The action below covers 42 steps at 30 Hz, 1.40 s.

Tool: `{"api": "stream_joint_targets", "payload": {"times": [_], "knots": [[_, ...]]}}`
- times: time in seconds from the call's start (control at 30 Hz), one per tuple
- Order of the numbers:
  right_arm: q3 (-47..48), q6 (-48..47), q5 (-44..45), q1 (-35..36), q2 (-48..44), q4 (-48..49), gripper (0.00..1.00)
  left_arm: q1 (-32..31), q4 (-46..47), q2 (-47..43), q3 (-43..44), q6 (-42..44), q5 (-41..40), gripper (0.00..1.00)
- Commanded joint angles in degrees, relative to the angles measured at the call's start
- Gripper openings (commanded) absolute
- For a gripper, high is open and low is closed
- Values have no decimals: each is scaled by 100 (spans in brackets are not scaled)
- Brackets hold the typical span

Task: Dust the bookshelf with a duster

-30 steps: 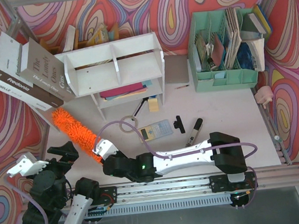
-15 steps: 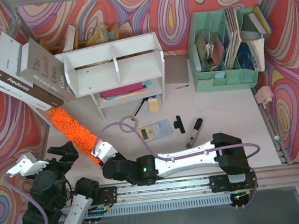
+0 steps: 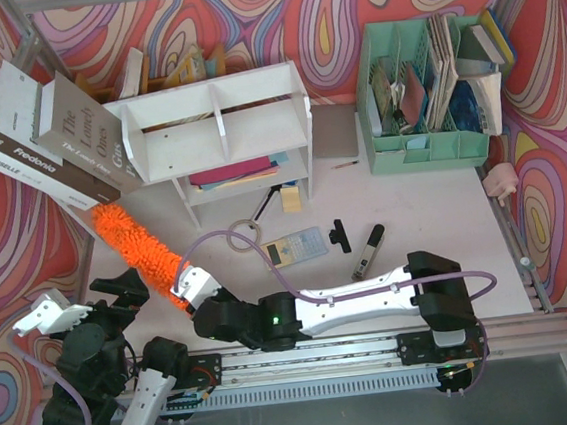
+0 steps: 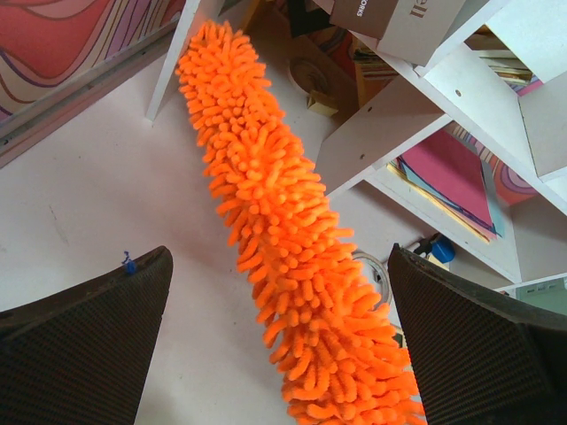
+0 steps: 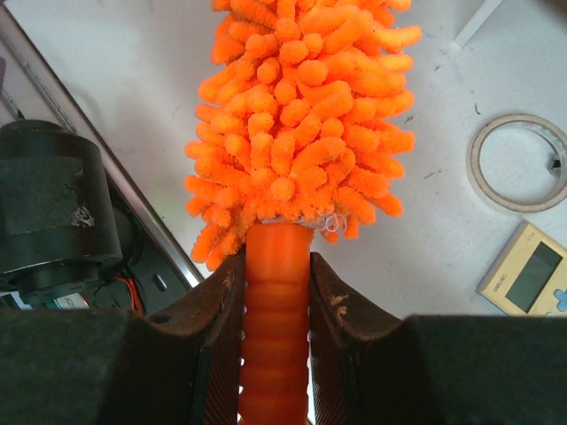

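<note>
Duster (image 3: 141, 248) hovers left of the bookshelf (image 3: 220, 128), tip near its left end. My right gripper (image 5: 276, 266) pinches the handle (image 5: 276, 310); left gripper (image 4: 279, 252) gapes empty. Dusting, I judge, hasn't started.

White table (image 3: 436, 228) with bookshelf (image 3: 196, 140), organizer (image 3: 428, 150), tape ring (image 5: 518, 119), calculator (image 3: 295, 246)

Swirly red-orange walls (image 3: 344, 6) enclose a pale table (image 3: 435, 218).

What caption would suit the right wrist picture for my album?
Right gripper shut on the ribbed handle of the duster, its orange fluffy head over the white table, a ring nearby.
</note>
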Motion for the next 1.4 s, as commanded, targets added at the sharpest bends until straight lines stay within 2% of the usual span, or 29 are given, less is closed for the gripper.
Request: {"api": "stream_joint_targets", "payload": {"times": [0.0, 0.27, 0.43, 0.7, 0.83, 1.07, 1.23, 1.37], "knots": [[84, -68, 18, 57, -305, 429, 0, -29, 61, -84, -25, 41, -32, 99], [-322, 323, -140, 51, -71, 359, 0, -29, 73, -84, -35, 43, -24, 99], [-452, 249, 111, 78, -434, 131, 0, -24, 59, -84, -25, 37, -31, 98], [-1565, 377, 816, 321, -2189, -650, 0, -22, 65, -84, -25, 49, -47, 99], [-1891, 405, 803, 515, -2958, -1268, 0, -29, 50, -82, -25, 37, -72, 98], [-1999, 678, 405, 643, -4113, -2715, 0, -29, 37, -84, -26, 30, -116, 99], [-1786, 1327, 659, 653, -4559, -3846, 0, -24, 29, -84, -25, 19, -144, 99], [-1704, 1464, 799, 653, -5103, -4123, 0, -28, 24, -78, -25, 22, -148, 99]]}}
